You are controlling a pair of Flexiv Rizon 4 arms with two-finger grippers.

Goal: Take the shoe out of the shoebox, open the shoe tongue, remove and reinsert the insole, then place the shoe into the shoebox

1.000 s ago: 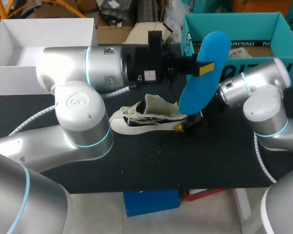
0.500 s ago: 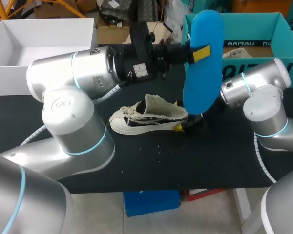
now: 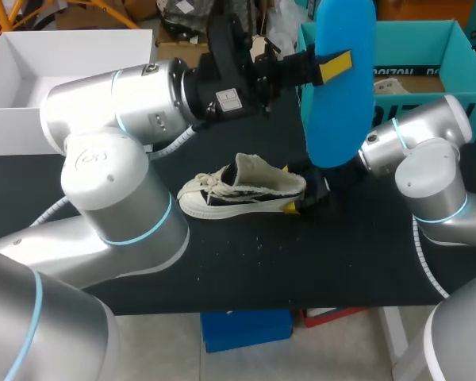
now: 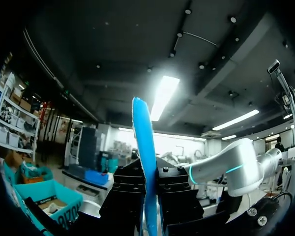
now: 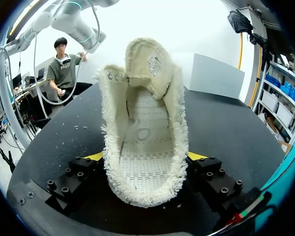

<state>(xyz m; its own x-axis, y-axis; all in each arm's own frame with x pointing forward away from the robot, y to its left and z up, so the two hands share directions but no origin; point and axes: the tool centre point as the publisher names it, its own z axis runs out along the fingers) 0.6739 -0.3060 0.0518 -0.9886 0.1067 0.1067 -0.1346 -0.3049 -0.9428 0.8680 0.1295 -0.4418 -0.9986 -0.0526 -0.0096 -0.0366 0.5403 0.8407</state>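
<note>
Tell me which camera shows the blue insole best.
The head view: the blue insole shows its full face, upright in the left gripper. The left wrist view catches only its thin edge; the right wrist view shows just the shoe.

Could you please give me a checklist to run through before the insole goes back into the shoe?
1. Insole grip: left gripper shut on the flat blue foam insole: ok.
2. Shoe hold: right gripper clamps the heel of the cream canvas sneaker from both sides: ok.
3. Sneaker sole-down on the black table: ok.
4. Fuzzy cream tongue raised clear, footbed bare: ok.
5. Insole lined up with the opening: not ok; it stands upright, high above the heel end.
6. Insole's toe end turned towards the sneaker's toe: cannot tell.
</note>
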